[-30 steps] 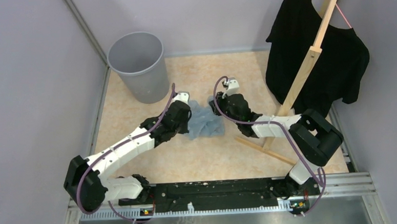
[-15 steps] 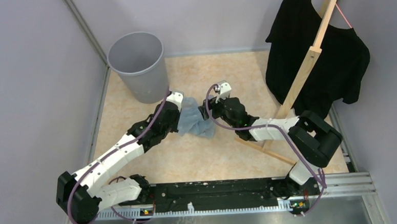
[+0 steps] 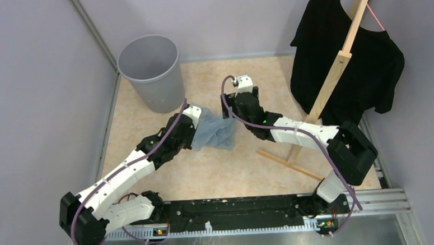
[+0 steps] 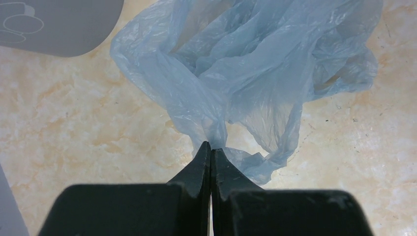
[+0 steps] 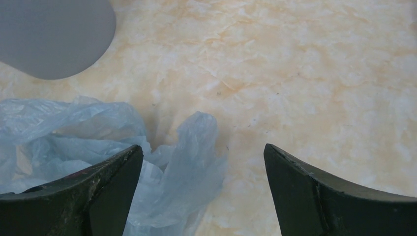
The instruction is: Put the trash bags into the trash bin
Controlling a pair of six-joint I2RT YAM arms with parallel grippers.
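Note:
A crumpled pale blue trash bag (image 3: 214, 132) lies mid-table, spreading wide in the left wrist view (image 4: 246, 69) and lying low left in the right wrist view (image 5: 98, 147). My left gripper (image 4: 211, 147) is shut on a pinched fold of its near edge; from above it (image 3: 197, 123) sits at the bag's left side. My right gripper (image 5: 202, 152) is open above the bag's right edge, nothing between its fingers; from above it (image 3: 229, 112) is just right of the bag. The grey round trash bin (image 3: 151, 72) stands upright at the back left, empty as far as I can see.
A black T-shirt (image 3: 346, 59) hangs on a leaning wooden stand (image 3: 335, 71) at the back right, with a wooden bar (image 3: 287, 164) on the table beneath it. Grey walls close in the marbled table (image 3: 228, 172) on three sides.
My left gripper closed on the bag and drew it left, toward the bin. My right gripper opened wide, let the bag go and pulled back toward the rear.

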